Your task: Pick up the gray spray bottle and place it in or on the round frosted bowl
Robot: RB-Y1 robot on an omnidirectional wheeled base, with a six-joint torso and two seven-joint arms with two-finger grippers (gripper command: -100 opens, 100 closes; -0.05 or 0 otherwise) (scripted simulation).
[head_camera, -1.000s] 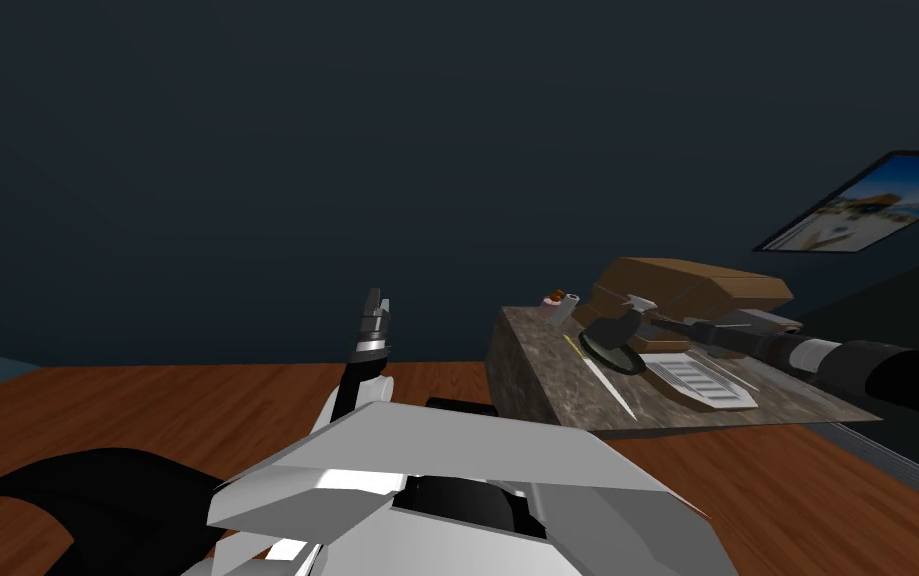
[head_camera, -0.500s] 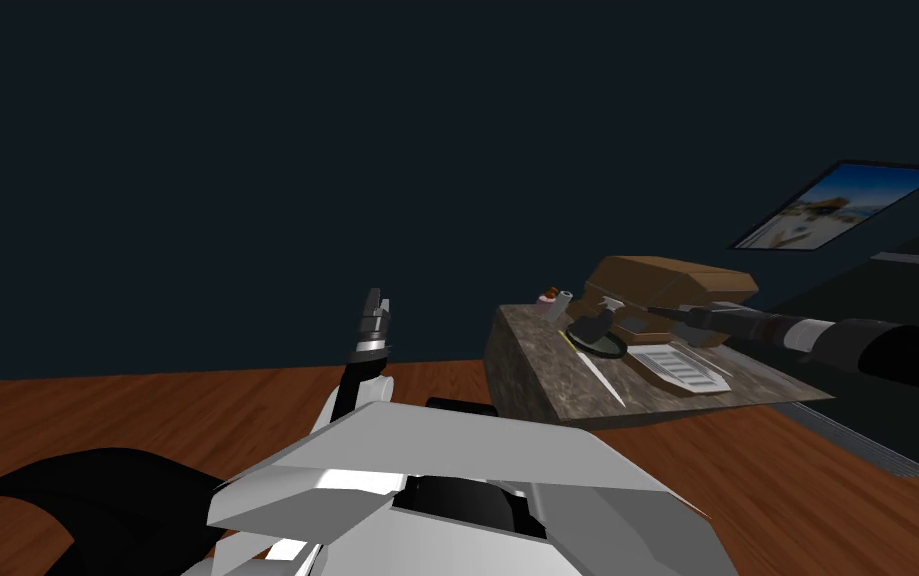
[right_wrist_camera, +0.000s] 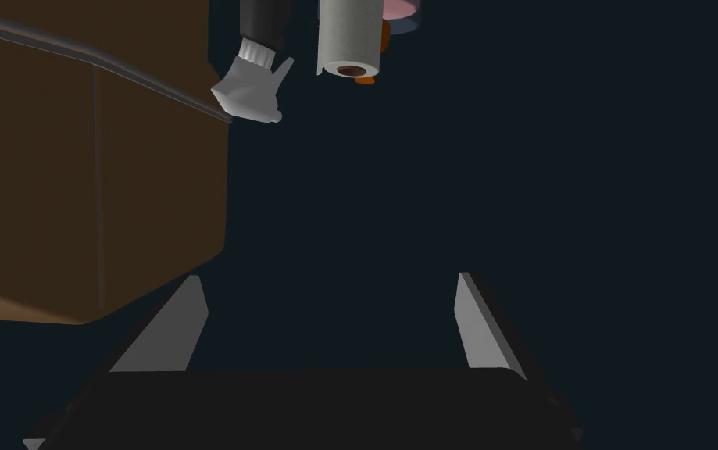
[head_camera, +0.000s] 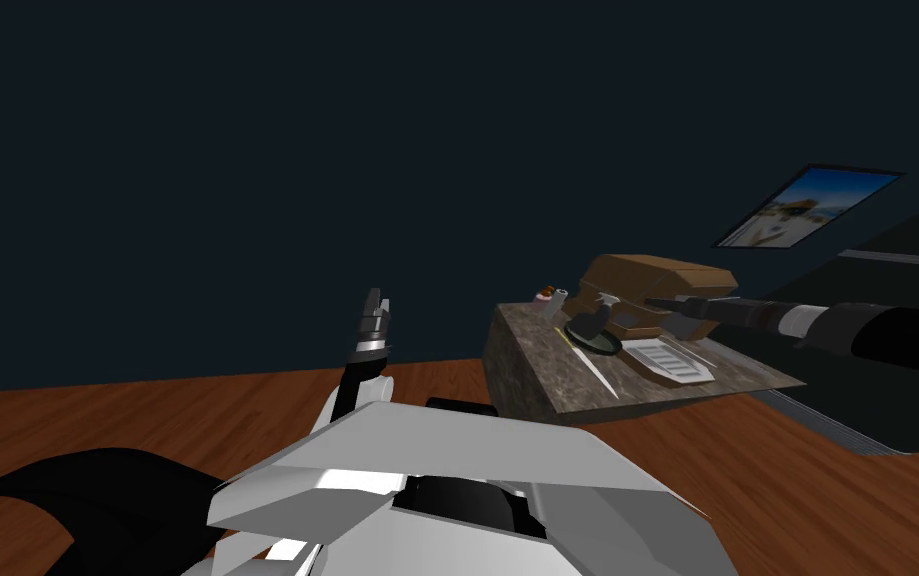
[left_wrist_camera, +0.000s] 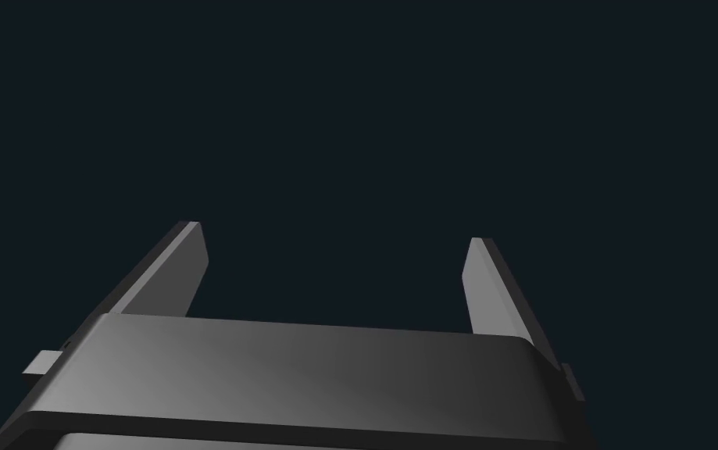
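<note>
Right end effector (right_wrist_camera: 330,280): fingers (right_wrist_camera: 166,332) wide apart, empty; spray bottle (right_wrist_camera: 252,91) beyond them, untouched, beside brown box (right_wrist_camera: 91,172). Head view adds mottled surface (head_camera: 537,375) beneath and dark round bowl (head_camera: 597,341) just beside bottle.

Marbled counter (head_camera: 522,375) standing on a wooden floor (head_camera: 147,420), bearing a brown box (head_camera: 667,275), a paper roll (right_wrist_camera: 349,35) and a ribbed white tray (head_camera: 669,360); framed picture (head_camera: 807,205) beyond.
</note>
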